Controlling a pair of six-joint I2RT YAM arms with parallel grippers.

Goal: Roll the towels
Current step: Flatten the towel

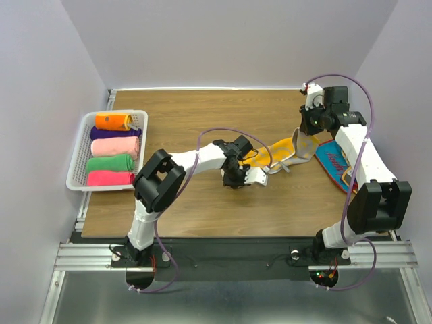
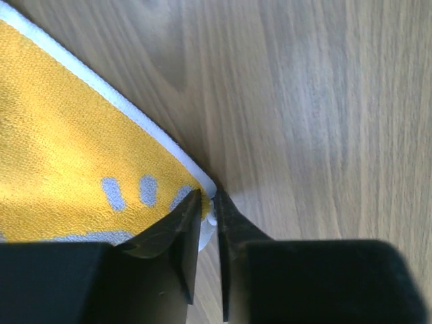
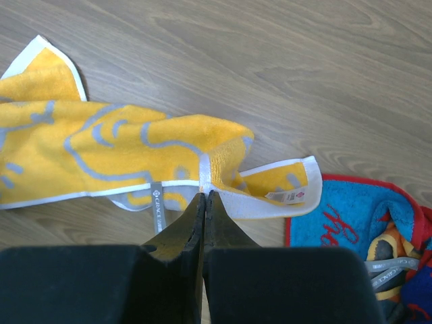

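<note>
Left wrist: left tool (image 2: pixel 208 197) pinches yellow towel (image 2: pixel 67 135) corner; right tool (image 3: pixel 204 195) clamps hem.

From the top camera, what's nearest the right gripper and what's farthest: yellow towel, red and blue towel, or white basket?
1. yellow towel: pinched in the right gripper, mid-table.
2. red and blue towel: close by, on the right side.
3. white basket: far over on the left.
</note>
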